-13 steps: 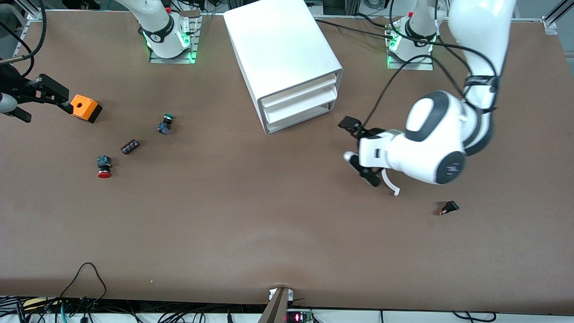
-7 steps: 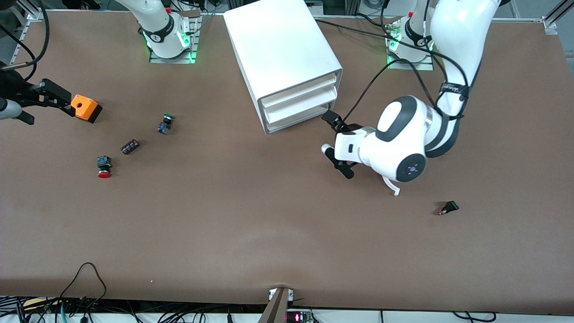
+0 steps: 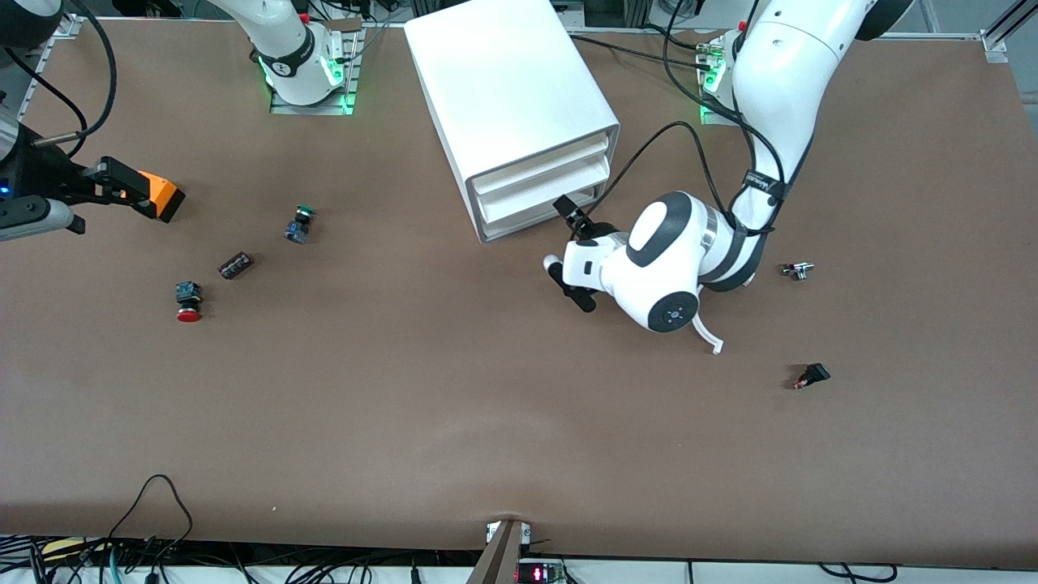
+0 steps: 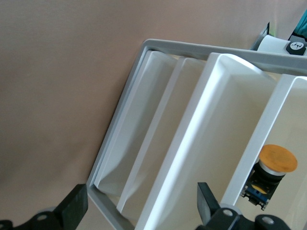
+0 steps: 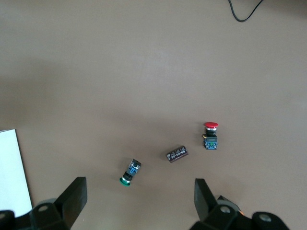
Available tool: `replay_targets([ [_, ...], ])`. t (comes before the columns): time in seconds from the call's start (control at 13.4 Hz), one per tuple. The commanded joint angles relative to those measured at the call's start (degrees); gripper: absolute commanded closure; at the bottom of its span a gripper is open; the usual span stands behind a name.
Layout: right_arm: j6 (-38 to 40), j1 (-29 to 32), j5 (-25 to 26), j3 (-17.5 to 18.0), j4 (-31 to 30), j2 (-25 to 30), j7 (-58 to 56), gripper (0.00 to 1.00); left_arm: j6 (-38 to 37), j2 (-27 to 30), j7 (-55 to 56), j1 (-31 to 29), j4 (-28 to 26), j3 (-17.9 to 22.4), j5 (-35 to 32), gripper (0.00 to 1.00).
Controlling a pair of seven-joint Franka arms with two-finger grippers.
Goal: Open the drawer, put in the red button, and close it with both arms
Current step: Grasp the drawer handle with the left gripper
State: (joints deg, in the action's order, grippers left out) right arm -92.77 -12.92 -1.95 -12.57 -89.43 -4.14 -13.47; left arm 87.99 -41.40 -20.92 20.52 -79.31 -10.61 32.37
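My left gripper (image 3: 572, 254) is spread wide right in front of the white cabinet (image 3: 519, 105), fingers (image 4: 74, 206) released around nothing and level with its drawer (image 3: 539, 204), which sits shut near the middle of the table's edge where our bases stand. My right gripper (image 3: 122, 185) hangs released over the orange box (image 3: 162, 197) near the table's end on the right arm's side. The red button (image 3: 188, 298) lies on the table, nearer the front camera than that box, with the green-capped button (image 3: 300, 223) and a small dark part (image 3: 235, 265) close by.
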Motion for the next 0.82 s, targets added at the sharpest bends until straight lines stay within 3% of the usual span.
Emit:
replay_targets([
  [0.0,2.1,-0.1,0.5,0.3,0.0,-0.5,0.7,0.01,-0.5,0.4,-1.1,2.0,0.6,0.3,1.3,0.00],
  [0.3,1.3,-0.1,0.4,0.3,-0.7,-0.6,0.7,0.01,-0.3,-0.9,-6.0,2.2,0.6,0.4,1.5,0.00],
  [0.75,1.2,0.0,-0.3,0.1,-0.8,1.4,-0.2,0.01,-0.5,-5.6,-14.3,0.5,0.4,0.5,8.8,0.00],
])
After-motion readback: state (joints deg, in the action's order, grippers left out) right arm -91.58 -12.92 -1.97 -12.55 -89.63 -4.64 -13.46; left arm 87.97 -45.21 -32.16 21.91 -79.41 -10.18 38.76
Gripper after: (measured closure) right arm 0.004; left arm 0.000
